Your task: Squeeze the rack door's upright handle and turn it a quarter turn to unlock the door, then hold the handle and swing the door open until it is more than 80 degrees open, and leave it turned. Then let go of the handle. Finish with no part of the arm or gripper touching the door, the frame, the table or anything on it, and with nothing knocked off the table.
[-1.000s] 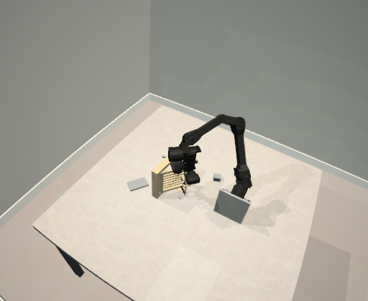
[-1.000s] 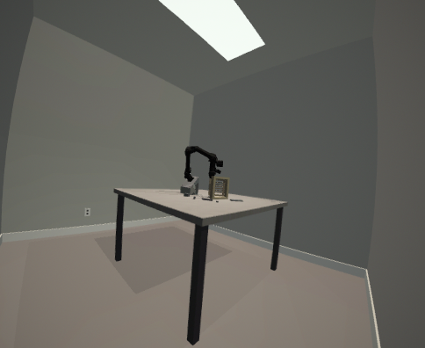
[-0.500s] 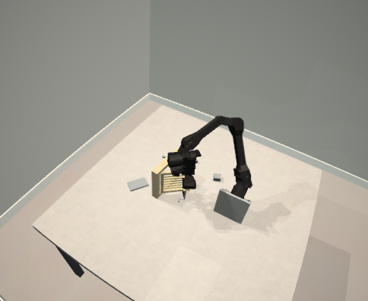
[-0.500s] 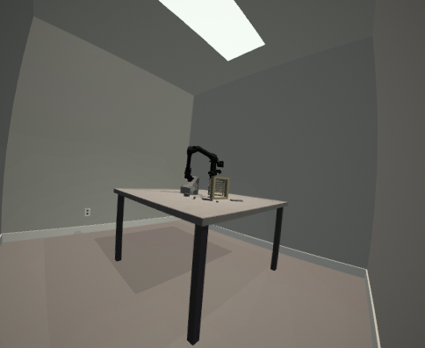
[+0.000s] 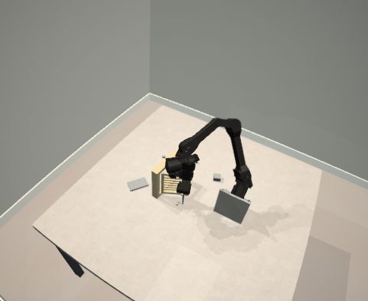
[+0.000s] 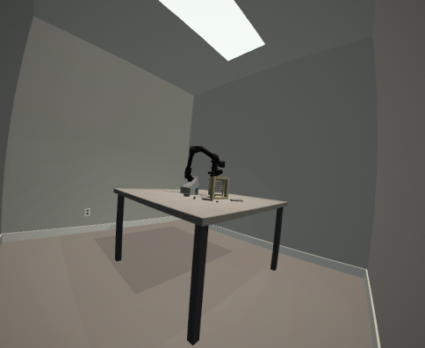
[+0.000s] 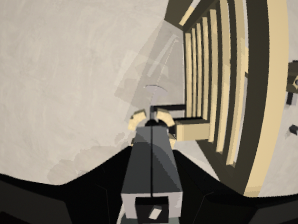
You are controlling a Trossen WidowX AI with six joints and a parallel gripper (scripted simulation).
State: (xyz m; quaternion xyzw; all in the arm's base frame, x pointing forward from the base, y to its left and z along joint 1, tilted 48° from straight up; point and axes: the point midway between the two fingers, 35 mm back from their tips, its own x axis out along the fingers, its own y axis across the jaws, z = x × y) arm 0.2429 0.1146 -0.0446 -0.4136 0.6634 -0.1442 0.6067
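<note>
The pale yellow rack's frame (image 5: 156, 185) (image 7: 276, 100) stands upright on the table (image 5: 109, 228); the rack also shows in the exterior view (image 6: 227, 189). Its slats (image 5: 170, 184) (image 7: 214, 75) lie left of the thick frame side in the wrist view. My gripper (image 5: 183, 194) (image 7: 152, 153) points down beside the slats, shut on the dark upright handle (image 7: 152, 111). A dark bar and a yellow block reach from the slatted side towards the fingertips. The handle's lower part is hidden. How far the handle is turned and the door's exact angle cannot be told.
A flat grey slab (image 5: 138, 184) (image 6: 236, 200) lies beyond the rack from the arm. A small grey box (image 5: 217, 177) and a tiny grey piece (image 5: 163, 156) lie near the rack. The arm rises from behind a grey sloped box (image 5: 232, 207).
</note>
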